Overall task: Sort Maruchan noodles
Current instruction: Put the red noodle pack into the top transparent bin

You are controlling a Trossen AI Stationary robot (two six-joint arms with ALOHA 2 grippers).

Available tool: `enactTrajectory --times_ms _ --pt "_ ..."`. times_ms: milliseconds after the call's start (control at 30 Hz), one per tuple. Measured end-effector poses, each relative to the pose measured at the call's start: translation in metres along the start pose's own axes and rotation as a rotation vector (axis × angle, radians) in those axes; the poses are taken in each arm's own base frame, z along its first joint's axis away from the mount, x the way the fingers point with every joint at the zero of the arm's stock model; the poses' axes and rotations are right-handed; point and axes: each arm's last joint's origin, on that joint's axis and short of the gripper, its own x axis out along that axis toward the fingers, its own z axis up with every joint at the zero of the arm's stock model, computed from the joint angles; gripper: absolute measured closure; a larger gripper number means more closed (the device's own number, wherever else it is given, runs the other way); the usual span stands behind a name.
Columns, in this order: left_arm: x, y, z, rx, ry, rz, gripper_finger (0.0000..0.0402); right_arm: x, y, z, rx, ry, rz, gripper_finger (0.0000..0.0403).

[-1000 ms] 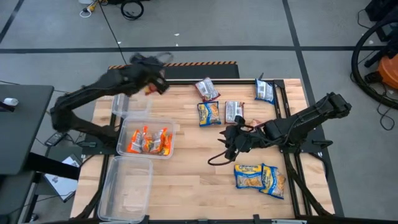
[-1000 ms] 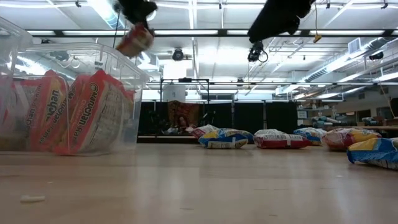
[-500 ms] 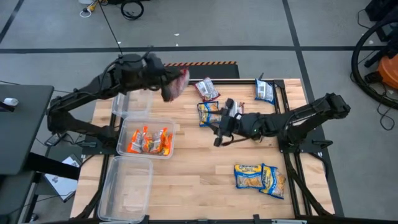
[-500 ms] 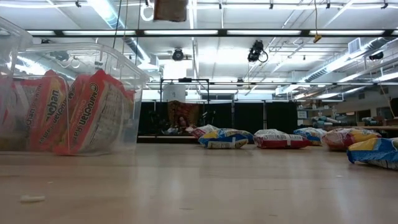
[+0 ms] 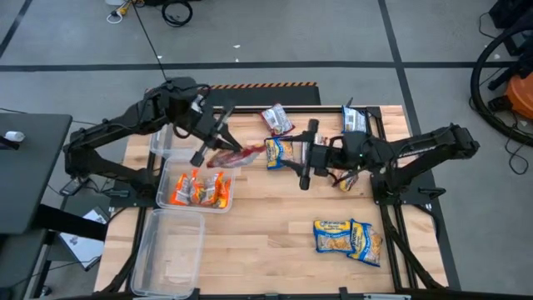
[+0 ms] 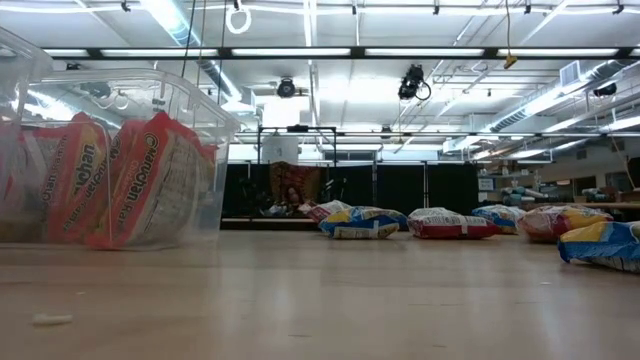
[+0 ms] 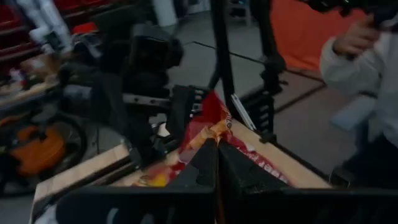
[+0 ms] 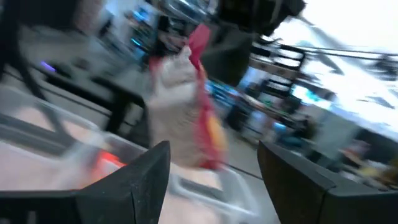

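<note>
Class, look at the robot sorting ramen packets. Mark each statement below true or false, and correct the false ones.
1. The left gripper holds a red packet in the air. True.
2. The middle bin holds blue packets. False: it holds orange packets.
3. The right gripper has its fingers apart and nothing between them. True.
4. The bin nearest the camera is full of packets. False: no packets show in it.
5. Two blue-and-yellow packets lie side by side at the table's right. True.
</note>
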Motion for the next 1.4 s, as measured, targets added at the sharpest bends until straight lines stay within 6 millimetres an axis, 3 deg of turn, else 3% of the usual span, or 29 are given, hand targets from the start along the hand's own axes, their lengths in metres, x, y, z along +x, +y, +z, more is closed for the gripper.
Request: enactTrajectory --times_ms 233,533,767,967,1233,1400 --pt "0.028 -0.003 -0.003 0.076 -0.022 -0.067 0.0399 0.018 -0.001 -0.020 0.102 0.004 0.075 0.0162" --pt "0.035 -0.009 0.000 0.097 -0.055 -0.114 0.0399 0.012 -0.003 -0.010 0.106 -0.054 0.078 0.0162" --pt "0.038 -0.011 0.005 0.132 -0.095 -0.113 0.0399 0.019 -0.002 -0.018 0.183 -0.069 0.187 0.0171" --pt "0.038 -0.010 0.007 0.144 -0.110 -0.105 0.0399 0.018 -0.003 -0.014 0.218 -0.120 0.204 0.0238" --pt "0.038 -0.009 0.006 0.142 -0.085 -0.052 0.0388 0.019 -0.005 -0.015 0.213 -0.114 0.199 0.0386" --pt "0.039 -0.008 0.005 0.119 -0.058 -0.012 0.0384 0.019 -0.007 -0.018 0.228 -0.080 0.147 0.0394"
